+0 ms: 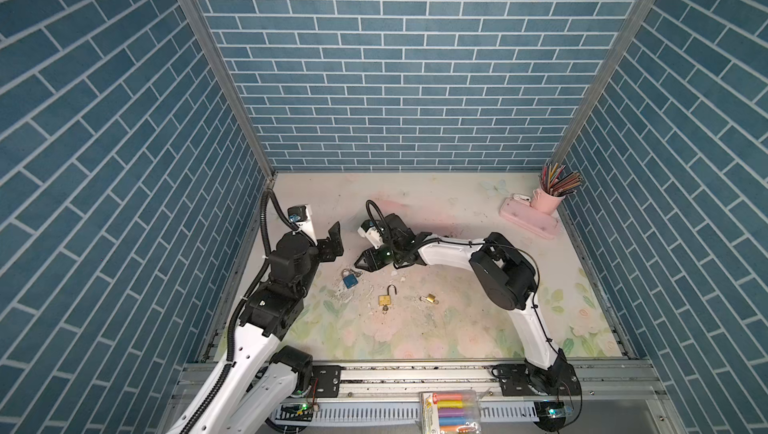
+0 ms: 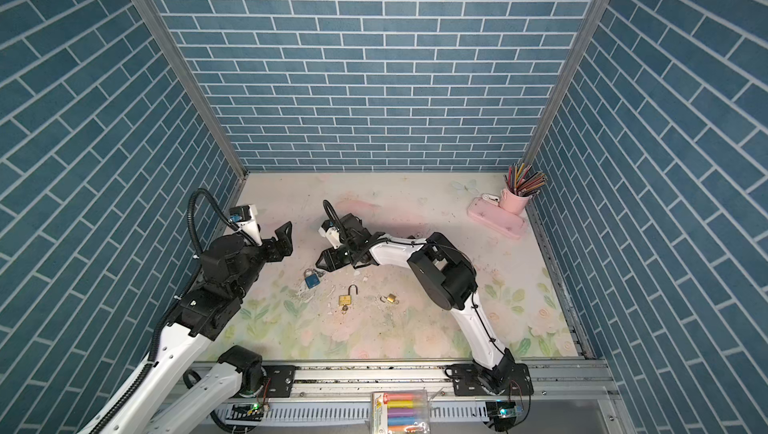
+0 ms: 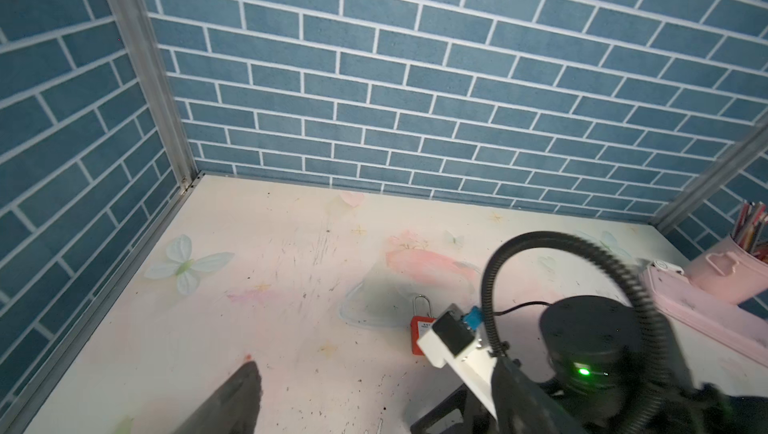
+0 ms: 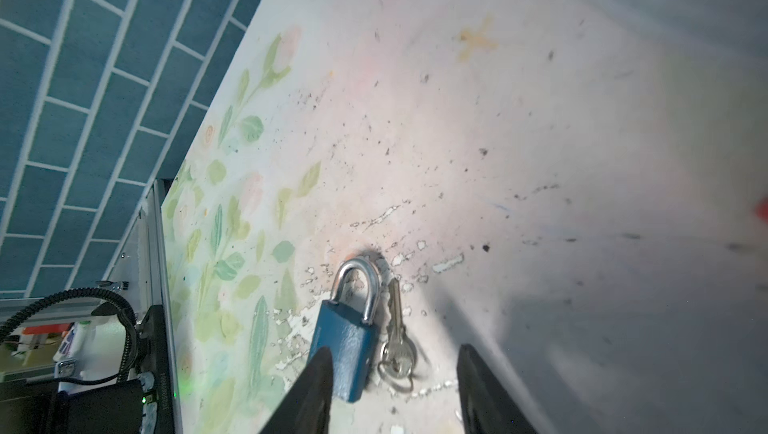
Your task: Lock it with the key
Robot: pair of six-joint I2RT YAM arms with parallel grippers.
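while the right gripper [image 4: 395,369] hangs released and empty, the blue padlock [image 4: 345,349] just below it looks shut, key [image 4: 397,328] loose beside it, the brass padlock [image 1: 384,299] farther off open.

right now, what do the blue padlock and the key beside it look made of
Blue padlock: likely metal body under matte blue coating; its shackle is bright, polished silver metal with glints. Key: bare silvery metal, duller sheen.

Both arms: white shells, chunky black joints. The left arm [image 1: 253,353] has a ribbed black hose [image 1: 263,224], the right arm [image 1: 532,319] thin black wire, zip-tied I think. Black screwed base plates [image 1: 326,380] sit on the front rail [image 1: 415,374]. The right gripper [image 4: 395,349] has plain black wedge fingers [image 4: 316,390].
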